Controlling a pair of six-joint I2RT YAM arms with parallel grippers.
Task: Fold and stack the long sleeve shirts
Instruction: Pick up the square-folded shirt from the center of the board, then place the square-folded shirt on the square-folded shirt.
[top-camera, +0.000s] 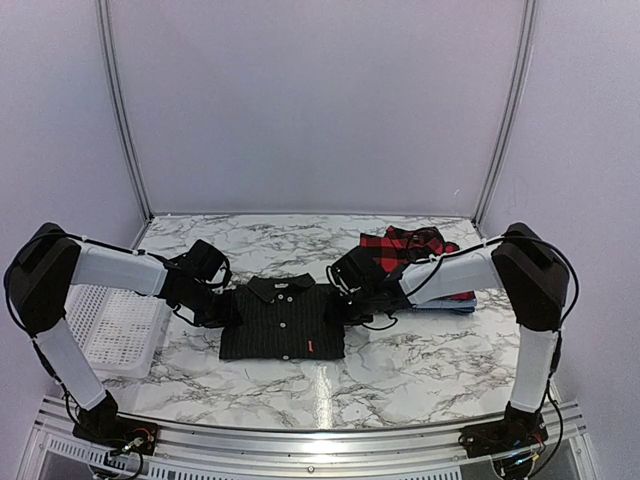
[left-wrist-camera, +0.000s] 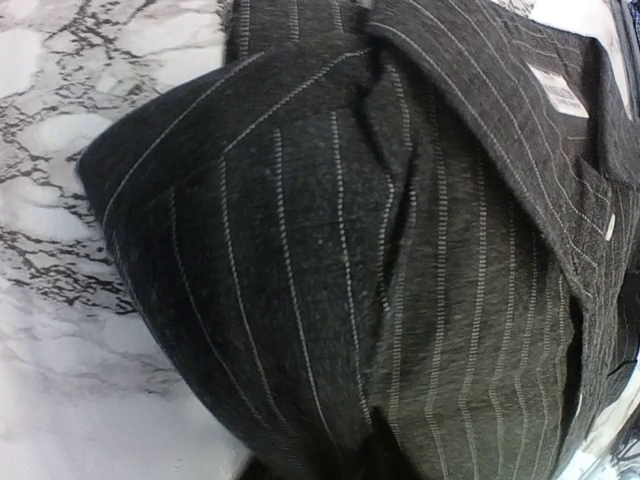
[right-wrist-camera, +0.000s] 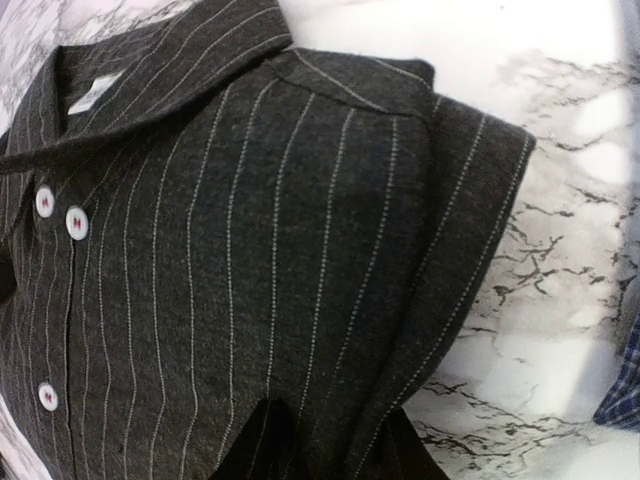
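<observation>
A black pinstriped long sleeve shirt (top-camera: 283, 318) lies folded, collar to the back, at the table's middle. My left gripper (top-camera: 222, 308) sits at its left edge, and in the left wrist view the striped cloth (left-wrist-camera: 330, 270) fills the frame and bunches into the left gripper (left-wrist-camera: 375, 455), which is closing on it. My right gripper (top-camera: 345, 305) is at the shirt's right edge. In the right wrist view the right gripper (right-wrist-camera: 325, 440) is closing its dark fingertips on the folded edge of the shirt (right-wrist-camera: 250, 250). A red-and-black plaid shirt (top-camera: 405, 245) rests on a folded blue shirt (top-camera: 445, 303) at the back right.
A white mesh basket (top-camera: 105, 325) stands at the left edge of the marble table (top-camera: 400, 370). A corner of the blue shirt (right-wrist-camera: 625, 395) shows close to the right gripper. Grey booth walls enclose the back and sides.
</observation>
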